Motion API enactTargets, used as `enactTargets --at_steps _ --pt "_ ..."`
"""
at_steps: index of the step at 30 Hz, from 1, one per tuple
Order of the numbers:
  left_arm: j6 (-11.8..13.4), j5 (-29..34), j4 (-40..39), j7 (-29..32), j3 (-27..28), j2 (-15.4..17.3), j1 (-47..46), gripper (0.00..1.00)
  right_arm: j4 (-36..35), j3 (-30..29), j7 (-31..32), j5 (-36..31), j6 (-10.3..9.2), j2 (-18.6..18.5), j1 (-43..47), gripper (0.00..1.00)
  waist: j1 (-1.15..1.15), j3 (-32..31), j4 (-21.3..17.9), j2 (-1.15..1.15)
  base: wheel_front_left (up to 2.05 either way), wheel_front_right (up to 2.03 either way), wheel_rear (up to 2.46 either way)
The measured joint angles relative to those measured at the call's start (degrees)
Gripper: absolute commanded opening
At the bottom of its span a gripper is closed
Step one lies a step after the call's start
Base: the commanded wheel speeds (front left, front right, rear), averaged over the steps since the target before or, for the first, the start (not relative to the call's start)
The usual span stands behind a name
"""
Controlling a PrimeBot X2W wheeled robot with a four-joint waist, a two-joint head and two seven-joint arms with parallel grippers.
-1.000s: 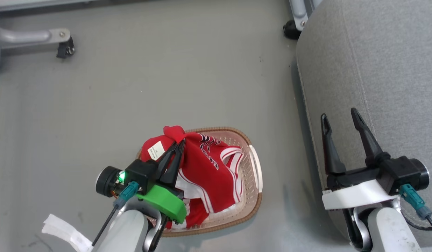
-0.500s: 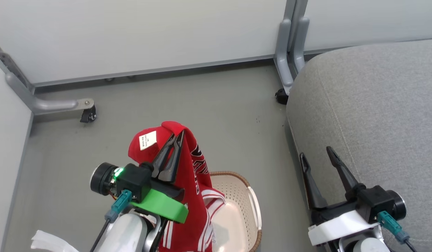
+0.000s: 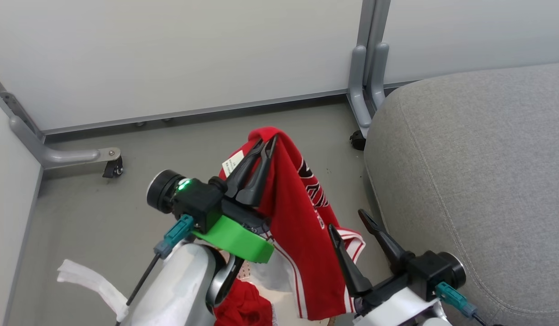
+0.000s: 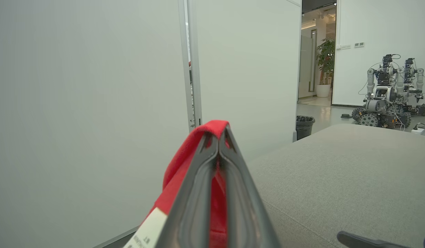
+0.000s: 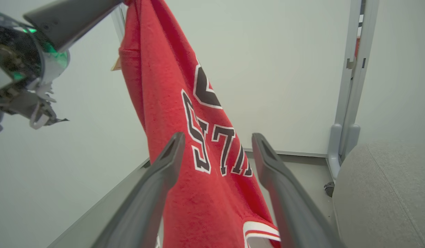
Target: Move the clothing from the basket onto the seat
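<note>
The left gripper [image 3: 266, 141] is clamping, fingers fully closed, the top fold of a red jersey [image 3: 297, 244], which is hanging free just beside the grey seat [image 3: 478, 172]. The right gripper [image 3: 347, 220] is holding its fingers wide apart, empty, beside the cloth. A second red garment [image 3: 243, 308] is lying below.

A robotics lab (wheeled robots [image 4: 384, 103] parked beyond white partitions [image 4: 78, 103]).
</note>
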Motion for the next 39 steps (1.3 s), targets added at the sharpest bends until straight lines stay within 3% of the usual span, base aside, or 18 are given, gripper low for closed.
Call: enactTargets --at_steps 8,17,18,19,20,36,37,38,39 --pt "0.42 -1.1 -2.69 2.8 -5.44 -1.11 -4.01 0.0 4.7 2.57 0.0 0.51 0.0 0.3 -5.32 1.0 0.0 -0.06 -0.24 0.0 0.0 0.0 0.0" --pt "1.87 -3.68 -1.77 7.75 -10.25 -1.3 -7.2 0.0 7.17 1.23 0.0 1.54 0.0 0.35 -8.49 1.0 0.0 0.65 0.49 0.0 0.0 0.0 0.0" --pt "1.94 -4.13 -1.32 8.47 -10.5 -1.3 -7.26 0.0 7.75 1.33 0.0 1.56 0.0 0.37 -8.55 0.89 0.0 0.78 0.63 0.0 0.0 0.0 0.0" --pt "1.96 -4.58 -0.89 9.36 -10.65 -1.3 -7.26 0.0 8.2 1.46 0.0 1.74 0.01 0.37 -8.54 0.31 0.0 0.92 0.75 0.0 0.0 0.0 0.0" --pt "1.98 -5.12 -0.42 10.13 -10.73 -1.31 -7.25 0.0 8.61 1.7 -0.01 2.12 0.0 0.38 -8.54 0.0 0.0 1.08 0.85 0.0 0.0 0.0 0.0" --pt "1.86 -8.42 1.94 15.08 -11.27 0.94 -6.65 0.0 9.25 -0.36 0.0 1.81 0.0 0.41 -7.3 0.0 0.0 2.4 1.19 0.0 0.0 0.0 0.0" --pt "1.96 -8.46 2.0 15.12 -11.23 1.04 -6.6 0.47 8.96 -0.65 0.0 1.63 0.0 0.41 -7.26 0.0 0.0 2.39 1.13 0.0 0.0 0.0 0.0" --pt "2.12 -8.47 2.08 15.39 -11.24 1.18 -6.57 0.8 8.77 -0.82 0.0 1.49 0.0 0.41 -7.24 0.0 0.0 2.38 1.1 0.0 0.0 0.0 0.0" --pt "2.38 -8.48 2.15 15.75 -11.24 1.33 -6.53 1.0 8.54 -1.14 0.0 1.49 0.0 0.42 -7.19 0.0 0.0 2.38 1.06 0.0 0.0 0.0 0.0"
